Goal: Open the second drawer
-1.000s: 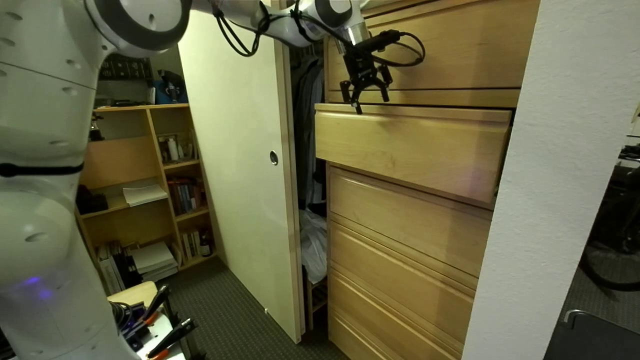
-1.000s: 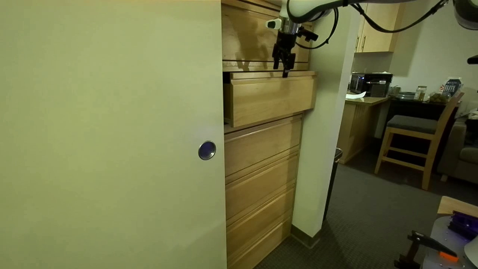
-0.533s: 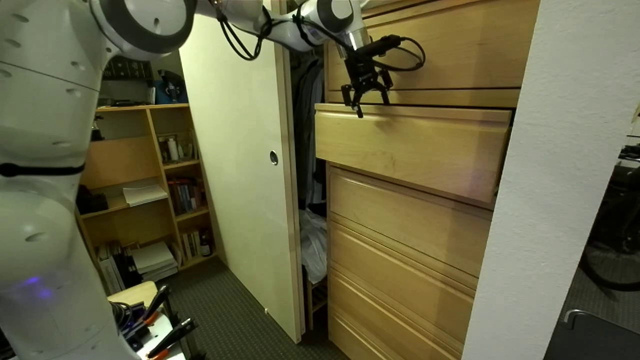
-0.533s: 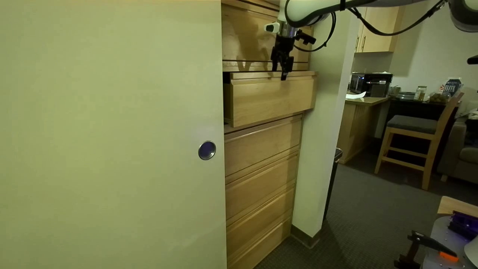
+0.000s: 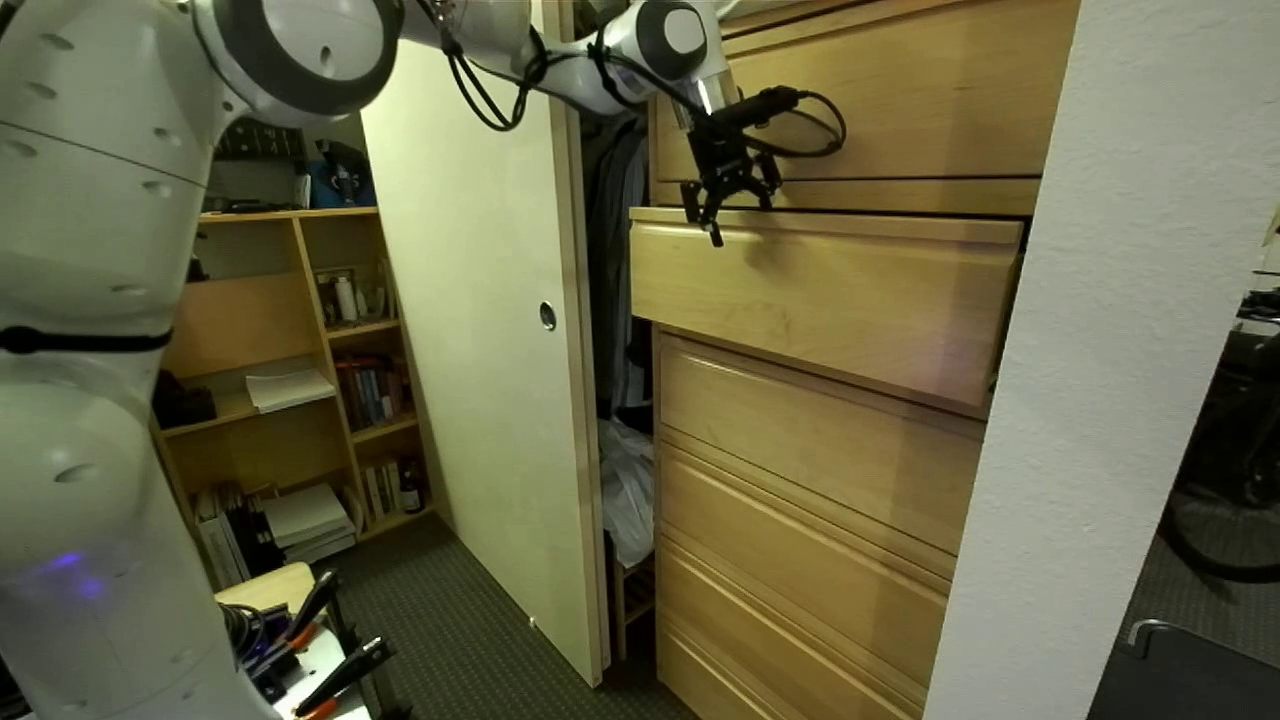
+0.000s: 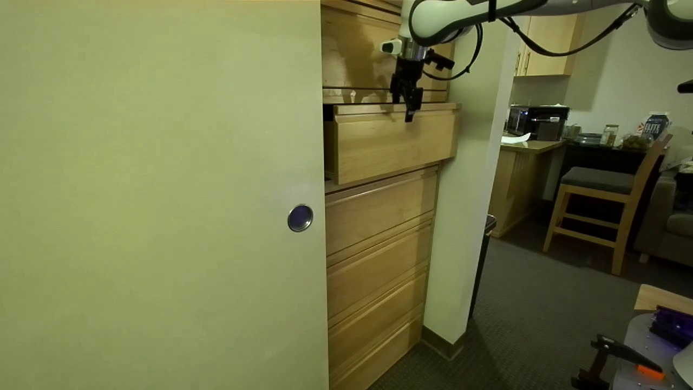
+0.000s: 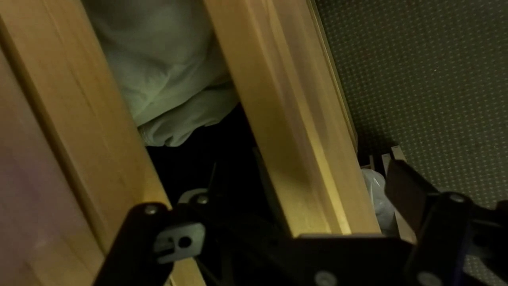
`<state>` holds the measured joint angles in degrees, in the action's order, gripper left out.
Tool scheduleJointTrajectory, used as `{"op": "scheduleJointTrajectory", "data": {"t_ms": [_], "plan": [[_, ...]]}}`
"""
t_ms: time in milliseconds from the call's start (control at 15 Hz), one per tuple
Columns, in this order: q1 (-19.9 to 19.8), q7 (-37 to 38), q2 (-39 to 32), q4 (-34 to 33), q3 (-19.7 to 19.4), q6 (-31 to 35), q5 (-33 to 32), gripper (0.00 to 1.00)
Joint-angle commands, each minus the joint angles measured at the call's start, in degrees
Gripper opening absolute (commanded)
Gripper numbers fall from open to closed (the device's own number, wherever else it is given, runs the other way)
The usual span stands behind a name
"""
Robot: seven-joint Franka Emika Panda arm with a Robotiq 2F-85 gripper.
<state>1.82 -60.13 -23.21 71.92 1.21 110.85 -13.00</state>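
The second drawer (image 5: 820,300) has a plain pale wood front and stands partly pulled out in both exterior views (image 6: 395,147). In the wrist view its front panel (image 7: 293,131) runs between my open fingers. My gripper (image 5: 742,218) points down at the panel's top edge and also shows in an exterior view (image 6: 403,109). One finger (image 7: 412,194) is outside the panel. The other is dark and on the drawer's inner side. I cannot tell whether either touches the wood. Light cloth (image 7: 166,71) lies inside the drawer.
A closed wood front (image 5: 880,100) is above, and matching fronts (image 5: 800,440) are stacked below. A cream sliding door (image 5: 470,330) stands beside the cabinet. A white wall (image 5: 1110,360) borders its other side. A plastic bag (image 5: 627,490) hangs in the gap.
My gripper has moved down by a small amount, so its fingertips reach lower over the drawer's top edge. The drawer has not moved.
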Motion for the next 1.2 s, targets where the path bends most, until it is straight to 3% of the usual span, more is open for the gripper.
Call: {"op": "scheduleJointTrajectory", "data": {"t_ms": [0,1133], "plan": [[0.02,-1.85,-0.27,0.01,-0.14,0.01,-1.21,1.0],[0.13,-1.7,5.45,3.15,-0.17,-13.67,-1.22,1.0]]}}
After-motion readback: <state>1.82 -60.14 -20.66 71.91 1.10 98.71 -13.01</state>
